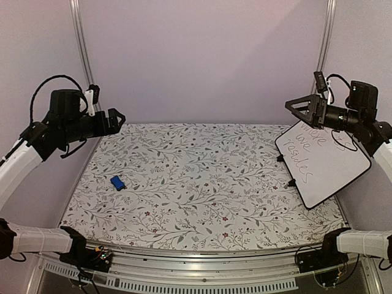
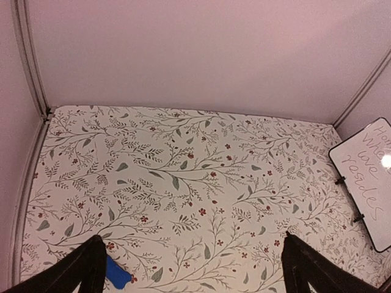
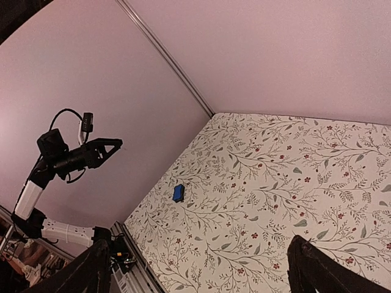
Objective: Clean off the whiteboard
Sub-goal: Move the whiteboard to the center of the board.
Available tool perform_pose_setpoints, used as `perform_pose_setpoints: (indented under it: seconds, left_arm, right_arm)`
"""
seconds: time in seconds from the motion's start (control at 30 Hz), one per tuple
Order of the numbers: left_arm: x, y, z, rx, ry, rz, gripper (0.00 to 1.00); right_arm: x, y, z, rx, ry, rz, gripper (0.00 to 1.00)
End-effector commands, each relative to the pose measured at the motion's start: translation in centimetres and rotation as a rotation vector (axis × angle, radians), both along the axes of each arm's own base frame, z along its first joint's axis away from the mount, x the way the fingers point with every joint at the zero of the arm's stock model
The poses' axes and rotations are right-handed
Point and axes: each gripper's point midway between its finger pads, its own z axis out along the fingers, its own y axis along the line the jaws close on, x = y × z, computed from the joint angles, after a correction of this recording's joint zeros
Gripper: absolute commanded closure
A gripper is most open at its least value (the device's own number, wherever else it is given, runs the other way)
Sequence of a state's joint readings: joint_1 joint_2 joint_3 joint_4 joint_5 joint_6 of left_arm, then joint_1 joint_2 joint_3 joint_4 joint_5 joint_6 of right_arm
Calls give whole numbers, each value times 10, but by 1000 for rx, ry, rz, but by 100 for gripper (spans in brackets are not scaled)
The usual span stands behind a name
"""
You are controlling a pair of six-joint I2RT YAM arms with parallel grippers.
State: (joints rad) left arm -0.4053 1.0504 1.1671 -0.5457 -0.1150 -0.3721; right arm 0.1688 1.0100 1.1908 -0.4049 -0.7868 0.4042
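Hovering up high, L gripper (image 1: 117, 119) & R gripper (image 1: 295, 113) both had fingers apart, whiteboard (image 1: 324, 168) just below R.

A table (image 1: 202, 177) was seen enclosed on three sides by plain walls tinted a pale lilac-pink: a back wall (image 1: 202, 61), a left wall (image 1: 30, 49) and a right wall (image 1: 367, 37). The rear corners were marked by two slim metal posts, a left post (image 1: 79, 37) and a right post (image 1: 327, 37), which were leaned slightly outward in the top view. The table was covered from edge to edge by a white cloth printed with grey-green leafy sprigs and small red flowers. Its near edge was bordered by a slotted metal rail (image 1: 202, 269). Everything was lit softly and evenly, and only faint shadows were cast.
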Motion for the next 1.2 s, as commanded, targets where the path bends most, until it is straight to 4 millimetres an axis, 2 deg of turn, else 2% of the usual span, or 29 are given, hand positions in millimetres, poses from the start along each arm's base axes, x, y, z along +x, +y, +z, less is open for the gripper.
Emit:
perform_pose_setpoints:
  seconds: [0.0, 0.2, 0.37, 0.53, 0.67, 0.77, 0.83, 1.03, 1.17]
  left_arm:
    - [-8, 3, -11, 20, 19, 8, 0]
    - [-6, 1, -22, 27, 36, 7, 0]
    - [-3, 0, -28, 52, 49, 12, 0]
    - [1, 1, -40, 74, 58, 24, 0]
    - [2, 5, -47, 88, 49, 42, 0]
    - [0, 7, -52, 104, 25, 40, 0]
    - [-1, 8, -56, 116, 9, 31, 0]
    - [-8, -1, -67, 90, -26, -33, 0]
    - [-15, -8, -63, 56, -65, -88, 0]
  right_arm:
    - [14, -5, -3, -13, 14, -43, 1]
    - [32, -9, -15, -38, 28, -93, 1]
    - [62, -23, -43, -104, 97, -221, 1]
    - [100, -47, -86, -224, 181, -536, 1]
    - [118, -45, -118, -269, 223, -673, 1]
    - [125, -38, -130, -271, 239, -746, 1]
    - [131, -38, -144, -282, 264, -812, 1]
    - [140, -45, -195, -216, 365, -979, 1]
    - [147, -55, -224, -224, 432, -1094, 1]
